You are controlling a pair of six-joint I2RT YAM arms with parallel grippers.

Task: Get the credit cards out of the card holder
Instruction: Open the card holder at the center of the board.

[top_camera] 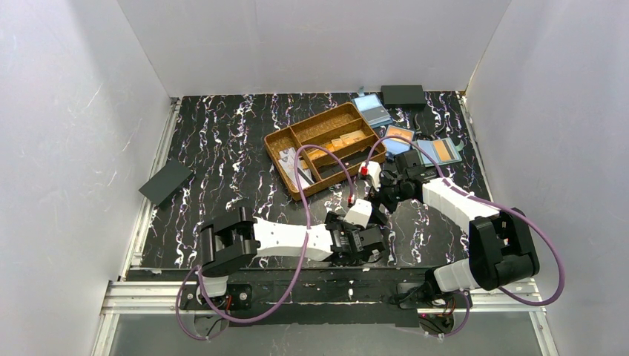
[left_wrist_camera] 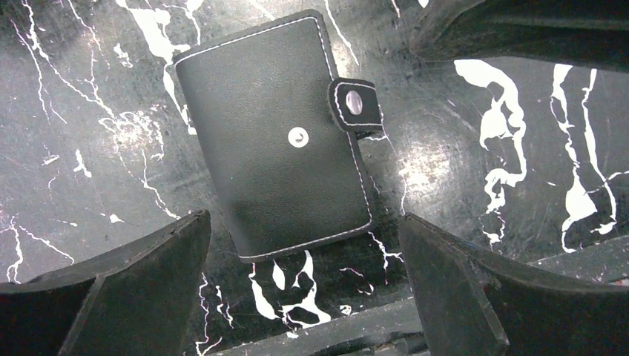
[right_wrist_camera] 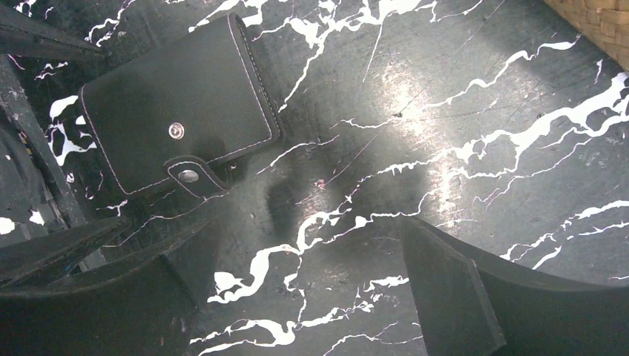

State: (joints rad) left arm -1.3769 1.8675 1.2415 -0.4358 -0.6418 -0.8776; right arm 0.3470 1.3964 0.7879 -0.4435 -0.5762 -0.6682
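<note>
The card holder (left_wrist_camera: pixel 274 133) is a black bifold wallet with white stitching, lying folded shut on the marble-patterned table. Its snap tab (left_wrist_camera: pixel 356 104) is unfastened and sticks out to the side, leaving the stud bare. The credit cards are hidden. My left gripper (left_wrist_camera: pixel 304 215) hovers open just over the holder's near edge, a finger on each side, touching nothing. My right gripper (right_wrist_camera: pixel 308 230) is open over bare table, with the card holder (right_wrist_camera: pixel 178 126) off to its upper left. In the top view the left gripper (top_camera: pixel 369 243) and right gripper (top_camera: pixel 386 194) face each other near the table's front.
A brown divided tray (top_camera: pixel 276 141) holding orange-tan cards stands mid-table; its corner (right_wrist_camera: pixel 593 22) shows in the right wrist view. To its right lie blue holders with orange cards (top_camera: pixel 399 137) (top_camera: pixel 443 152), a grey-blue holder (top_camera: pixel 372 110) and a black box (top_camera: pixel 403 95). A black flat case (top_camera: pixel 166 182) lies at the left.
</note>
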